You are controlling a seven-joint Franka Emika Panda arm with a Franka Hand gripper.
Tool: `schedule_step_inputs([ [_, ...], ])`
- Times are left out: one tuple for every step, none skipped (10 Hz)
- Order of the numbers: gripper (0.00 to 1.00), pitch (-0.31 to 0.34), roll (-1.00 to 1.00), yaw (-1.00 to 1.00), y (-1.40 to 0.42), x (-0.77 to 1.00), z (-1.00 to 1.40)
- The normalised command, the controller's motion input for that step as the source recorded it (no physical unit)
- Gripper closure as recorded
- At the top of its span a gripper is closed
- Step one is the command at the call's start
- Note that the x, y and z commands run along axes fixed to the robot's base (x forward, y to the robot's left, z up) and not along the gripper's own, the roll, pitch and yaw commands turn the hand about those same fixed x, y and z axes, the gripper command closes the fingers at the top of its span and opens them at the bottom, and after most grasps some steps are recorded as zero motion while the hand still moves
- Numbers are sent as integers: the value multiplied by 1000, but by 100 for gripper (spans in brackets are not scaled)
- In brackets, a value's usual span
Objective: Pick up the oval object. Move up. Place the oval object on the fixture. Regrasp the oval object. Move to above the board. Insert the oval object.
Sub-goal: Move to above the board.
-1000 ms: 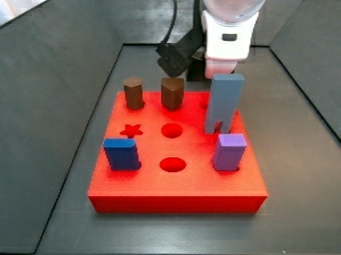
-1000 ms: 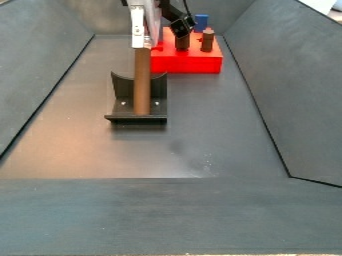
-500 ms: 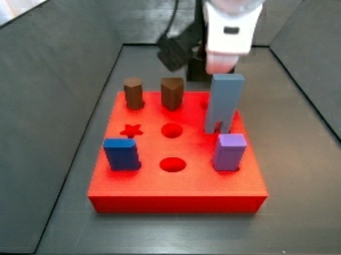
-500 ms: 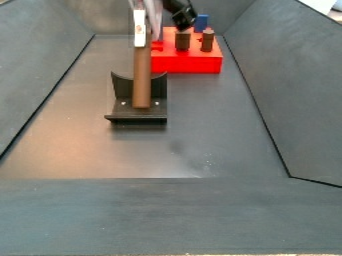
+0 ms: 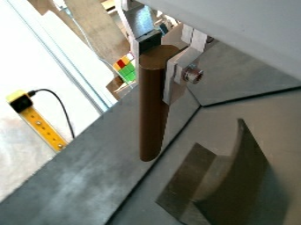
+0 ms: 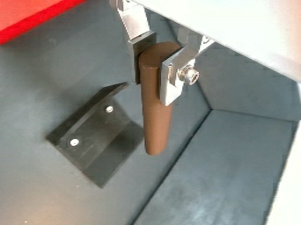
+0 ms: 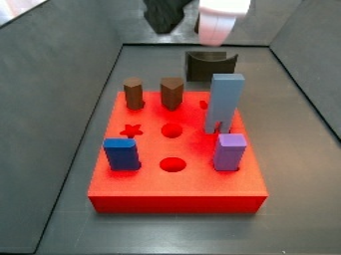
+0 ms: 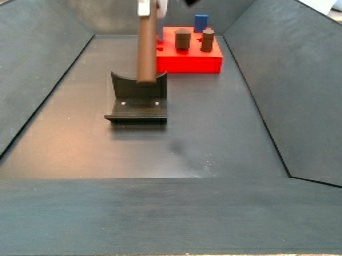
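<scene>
One long oval object, held up in the air above the fixture.

Both wrist views show the oval object [image 6: 153,98] hanging upright, with its upper end clamped between the two silver fingers [image 6: 179,68] of the gripper [image 5: 157,54], so the fingers are closed on it and its lower end is free. In a side view the oval object [image 8: 144,48] stands vertical, its lower end just over the fixture [image 8: 136,101], but I cannot tell if it touches it. The fixture [image 6: 94,141] sits on the grey counter [image 8: 174,145]. Behind it lies the red board [image 8: 190,58]. In a side view the board [image 7: 173,159] carries two short brown pegs [image 7: 135,95], two blue blocks [image 7: 122,154] and a purple block [image 7: 229,152]; part of the gripper shows at this picture's top edge.
</scene>
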Motion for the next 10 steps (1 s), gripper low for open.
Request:
schedule_step_inputs([
  [100,196,-31,158,-58,-106,1000],
  [100,142,-31,181,-56,-91,1000],
  [100,110,-32,179,-54,-80,1000],
  [100,76,-31,161,-53,-66,1000],
  [100,64,-34,139,-52,-56,1000],
  [100,55,-37,124,-52,-45,1000],
  [100,53,-36,98,-50,-31,1000],
  [100,54,-35,81,-50,-21,965],
  [100,61,-34,63,-42,-5,751],
  [100,69,-39,56,-36,0,643],
])
